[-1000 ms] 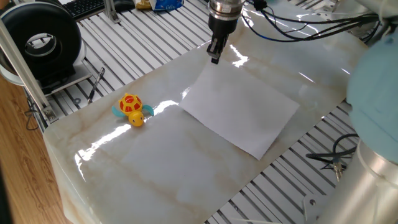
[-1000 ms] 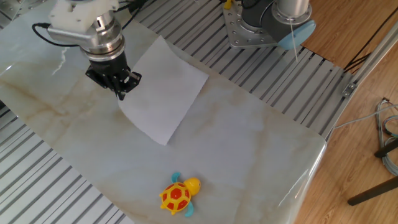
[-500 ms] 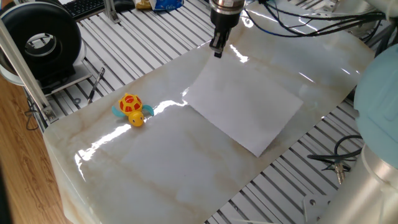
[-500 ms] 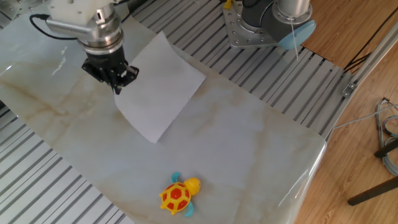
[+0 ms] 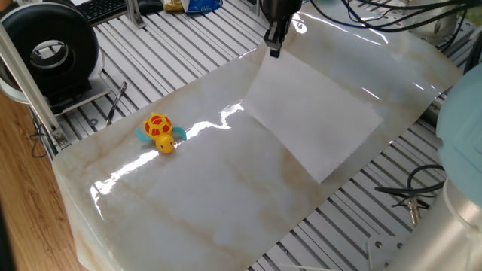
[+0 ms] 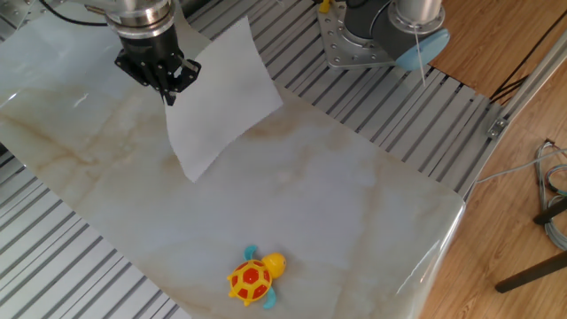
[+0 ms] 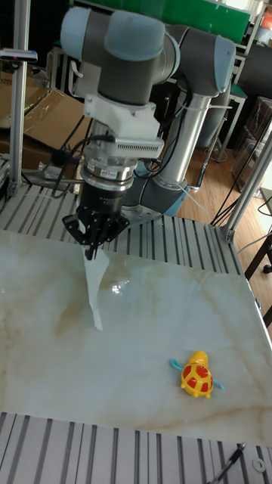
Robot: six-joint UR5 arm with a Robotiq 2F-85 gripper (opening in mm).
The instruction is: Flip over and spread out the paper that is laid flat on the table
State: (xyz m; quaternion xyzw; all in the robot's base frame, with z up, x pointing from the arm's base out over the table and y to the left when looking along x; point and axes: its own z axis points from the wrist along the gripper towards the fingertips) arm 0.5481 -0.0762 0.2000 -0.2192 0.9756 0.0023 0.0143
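Tall view, L to R: gripper point(image 7: 91, 246) sits far L over the table point(image 7: 151, 355), fingers drawn together to a point, pinching the top corner of the paper point(image 7: 92, 291). I read the jaws as closed on that corner w/ no gap visible. Sheet hangs from the pinch as a narrow tapering strip, edge-on to this cam, low tip near or on the slab; can't tell which.

Other fixed view: gripper point(image 6: 166, 84) upper L, paper point(image 6: 217, 93) to its R, tilted up off the marble. Low corner points toward the table middle; whether it touches I can't tell. Far edge runs up toward the rails point(image 6: 372, 97).

One fixed view: turtle point(image 5: 159, 132) on L, well apart from the sheet, not in the way. Paper point(image 5: 316, 117) R of centre, gripper point(image 5: 275, 49) at its top corner.

Why a corner grip, my guess: thin sheet flat on glossy slab gives nothing to grab mid-sheet; a corner lets it peel up and swing over. Flip looks barely begun; spreading not done.

Risk, as I judge it: single-pt hold, so sheet may slip or fold on itself when carried over.
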